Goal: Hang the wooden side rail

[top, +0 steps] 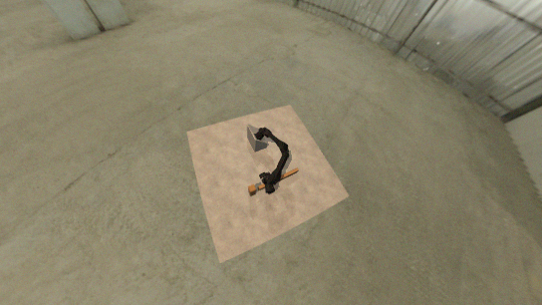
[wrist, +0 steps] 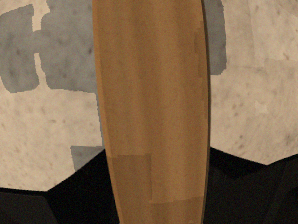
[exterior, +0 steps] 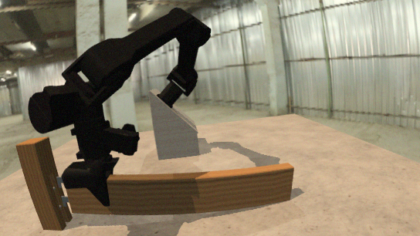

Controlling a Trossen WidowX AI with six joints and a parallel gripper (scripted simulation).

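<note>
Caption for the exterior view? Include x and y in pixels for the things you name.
Black gripper (exterior: pixel 90 181) grasps a wooden rail (exterior: pixel 201 193) (top: pixel 290 173) (wrist: pixel 152 100) near a wooden post (exterior: pixel 35 181) (top: pixel 252 189).

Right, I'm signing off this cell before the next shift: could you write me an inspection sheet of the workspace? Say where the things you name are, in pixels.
Surface: pinkish-tan tabletop (top: pixel 234 224) (exterior: pixel 347 170), mottled, shadows across it.
Job's things: side rail (top: pixel 291 173) (exterior: pixel 239 189) (wrist: pixel 150 100) on its narrow edge, hook end at the headboard post (top: pixel 252 189) (exterior: pixel 36 181); seating on the pins cannot be told.
Clutter: nothing seen.
Grippers: tool (top: pixel 269 185) (exterior: pixel 90 193) (wrist: pixel 148 147) shut on the rail near the post.
Cables: nothing seen.
Surroundings: grey wedge-shaped stand (top: pixel 252 141) (exterior: pixel 175 135) under the arm's base; concrete floor, corrugated metal walls.
</note>
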